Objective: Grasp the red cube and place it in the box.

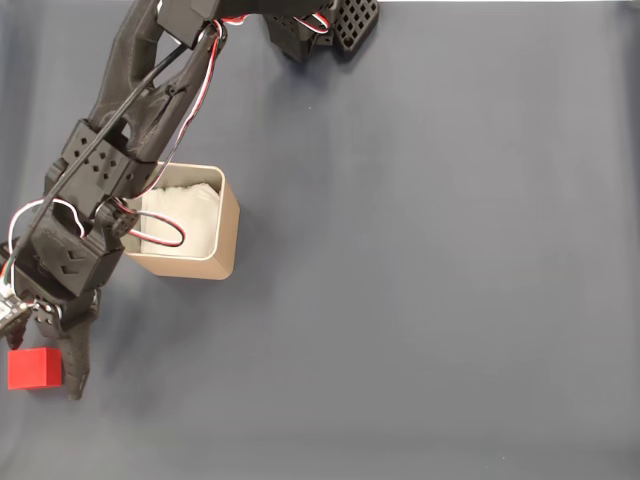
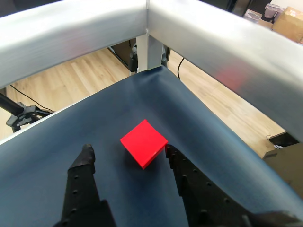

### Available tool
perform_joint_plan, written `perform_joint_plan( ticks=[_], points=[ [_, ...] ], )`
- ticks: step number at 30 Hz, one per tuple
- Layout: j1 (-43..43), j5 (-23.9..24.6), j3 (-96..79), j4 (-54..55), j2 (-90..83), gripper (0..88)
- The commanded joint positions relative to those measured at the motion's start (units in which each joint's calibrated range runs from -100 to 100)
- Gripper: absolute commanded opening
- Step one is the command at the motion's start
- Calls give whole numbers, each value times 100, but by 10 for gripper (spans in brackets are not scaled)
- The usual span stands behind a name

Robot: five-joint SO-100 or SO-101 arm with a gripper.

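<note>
— What is getting cut off or covered?

— The arm [image 1: 110,160] is hiding part of the box [image 1: 225,235], and the claw [image 2: 128,153] is spread wide, gripping nothing.

— And the cube?

— The red cube [image 2: 143,142] is sitting between the fingertips, near the right one, on a dark blue cloth [image 1: 430,280]. Metal rails [image 2: 75,28] and wood flooring [image 2: 71,80] are showing beyond.

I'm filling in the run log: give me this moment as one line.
phase: approach | gripper: open, fingers either side of the red cube | red cube: on table, not lifted | box: holds only white padding
</note>
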State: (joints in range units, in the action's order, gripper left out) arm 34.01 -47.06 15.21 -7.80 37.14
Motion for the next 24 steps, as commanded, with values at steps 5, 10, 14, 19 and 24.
perform_joint_plan(
  ticks=[5,10,14,19,24],
  points=[
    [-96,29,93,152,-360,363],
    [-167,68,83,144,-412,363],
    [-210,107,65,127,-447,366],
    [-245,117,-17,127,-507,372],
    [-259,122,-72,144,-542,380]
  ],
)
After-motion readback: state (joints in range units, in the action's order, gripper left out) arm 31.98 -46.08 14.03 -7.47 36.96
